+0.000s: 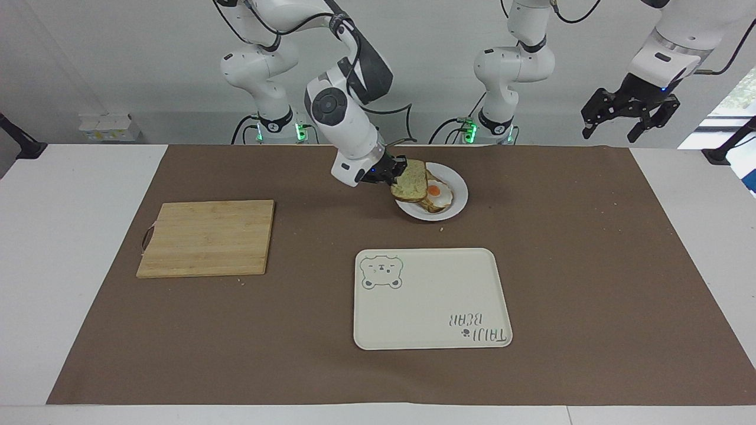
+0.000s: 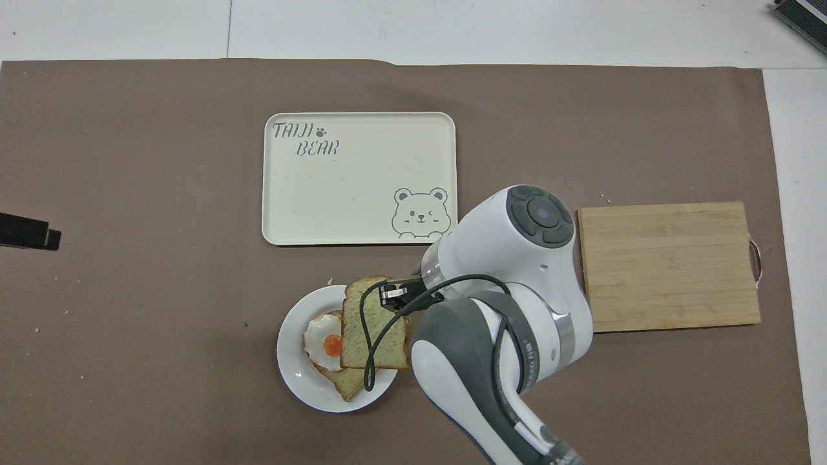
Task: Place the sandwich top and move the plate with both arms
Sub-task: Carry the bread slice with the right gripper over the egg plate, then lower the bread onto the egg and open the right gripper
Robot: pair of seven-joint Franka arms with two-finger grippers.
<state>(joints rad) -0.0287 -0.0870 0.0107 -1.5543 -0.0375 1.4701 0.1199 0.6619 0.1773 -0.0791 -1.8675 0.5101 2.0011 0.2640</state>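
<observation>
Table point(image 1: 77, 236): plate point(image 1: 458, 203), tray point(image 1: 431, 307), board point(image 1: 207, 236).

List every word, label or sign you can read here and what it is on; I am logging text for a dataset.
"TAIJI BEAR", with a paw print after TAIJI: printed on the cream tray, in the corner diagonally across from its winking bear drawing; upside down in the facing view.
Small markings near the bottom edge of the overhead view on the right arm: too small to read.
Nothing readable on the cutting board, the plate or the sandwich top.
</observation>
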